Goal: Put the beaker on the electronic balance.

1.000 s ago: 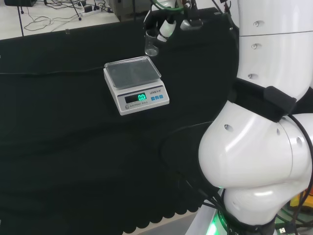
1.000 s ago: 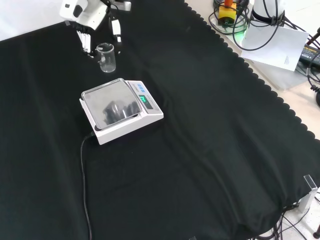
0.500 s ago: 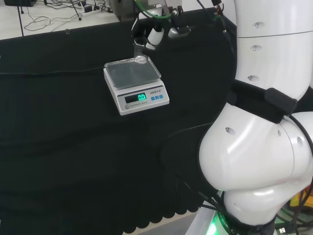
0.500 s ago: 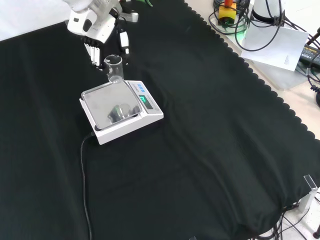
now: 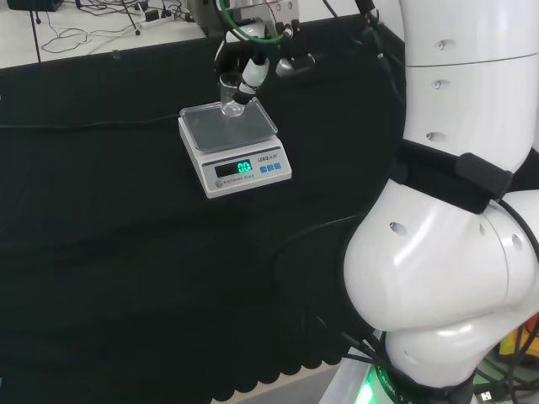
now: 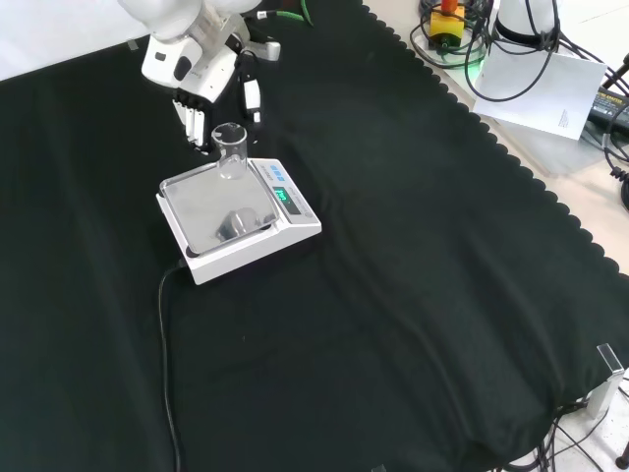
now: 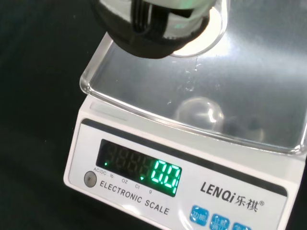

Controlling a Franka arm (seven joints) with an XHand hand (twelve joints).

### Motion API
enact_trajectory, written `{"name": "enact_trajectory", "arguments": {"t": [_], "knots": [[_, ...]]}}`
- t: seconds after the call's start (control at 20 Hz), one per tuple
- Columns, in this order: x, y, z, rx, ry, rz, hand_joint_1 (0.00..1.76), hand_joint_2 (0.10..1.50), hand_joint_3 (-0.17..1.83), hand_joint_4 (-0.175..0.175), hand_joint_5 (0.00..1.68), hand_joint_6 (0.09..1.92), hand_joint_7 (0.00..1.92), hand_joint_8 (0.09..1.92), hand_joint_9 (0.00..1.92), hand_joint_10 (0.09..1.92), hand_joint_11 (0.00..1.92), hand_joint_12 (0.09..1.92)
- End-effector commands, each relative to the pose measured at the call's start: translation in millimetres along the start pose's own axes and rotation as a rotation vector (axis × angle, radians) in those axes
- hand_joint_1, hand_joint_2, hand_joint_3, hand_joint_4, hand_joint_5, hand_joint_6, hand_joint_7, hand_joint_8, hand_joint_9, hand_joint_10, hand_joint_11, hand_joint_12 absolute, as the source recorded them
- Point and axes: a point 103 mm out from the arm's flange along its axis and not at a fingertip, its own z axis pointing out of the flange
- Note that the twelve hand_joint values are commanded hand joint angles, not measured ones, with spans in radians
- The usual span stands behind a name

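Over the far edge of the balance pan, front view, items listed left to right:

Hand (image 6: 193,71): entered from twelve o'clock; fingers (image 6: 187,116) and thumb are curled about the beaker, which is held between them.

Beaker (image 6: 231,150): clear, upright, long axis vertical, mouth up. It is placed at six o'clock from the palm, between the fingertips. In the head view the beaker (image 5: 231,97) is seen above the pan's twelve o'clock edge. Its base does not touch the pan.

Electronic balance (image 6: 239,218): pan bare toward six o'clock; display at three o'clock.

Relation governing the placement, as judged: beaker is above the pan's rim, not its centre; a short shift toward six o'clock and a straight descent are called for.
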Motion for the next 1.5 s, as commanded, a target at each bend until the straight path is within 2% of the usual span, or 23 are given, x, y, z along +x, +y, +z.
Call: {"name": "enact_trajectory", "arguments": {"t": [0.05,0.35,0.75,0.8,0.85,0.9,0.95,1.1,1.5], "knots": [[0.0,18.8,5.8,0.026,-0.009,-0.005,1.22,1.13,-0.02,0.03,0.98,1.05,0.97,1.05,1.14,0.89,1.16,0.83],[-18.9,34.5,12.9,0.052,0.004,-0.004,1.22,1.13,-0.02,0.03,0.98,1.04,0.97,1.05,1.14,0.89,1.16,0.83],[-38.5,36.7,21.9,0.066,0.028,0.004,1.22,1.13,-0.02,0.03,0.98,1.04,0.97,1.05,1.14,0.89,1.15,0.84],[-40.3,35.8,22.4,0.066,0.031,0.005,1.23,1.14,-0.01,-0.044,0.95,1.07,0.96,1.07,1.14,0.89,1.15,0.84],[-41.4,35.4,22.3,0.065,0.033,0.007,1.24,1.14,-0.01,-0.104,0.94,1.08,0.95,1.09,1.14,0.89,1.15,0.84],[-38.2,38.4,21.5,0.074,0.025,0.014,1.24,1.14,-0.01,-0.139,0.92,1.1,0.94,1.1,1.14,0.89,1.15,0.85],[-37.4,39.2,21.0,0.074,0.025,0.017,1.25,1.14,0.0,-0.158,0.92,1.1,0.94,1.11,1.14,0.89,1.15,0.85],[-37.9,38.6,20.7,0.071,0.026,0.018,1.25,1.15,0.0,-0.174,0.91,1.11,0.94,1.12,1.14,0.89,1.14,0.85],[-43.7,31.9,25.2,0.059,0.037,0.012,1.25,1.15,0.0,-0.175,0.91,1.11,0.93,1.12,1.14,0.9,1.14,0.86]]}}
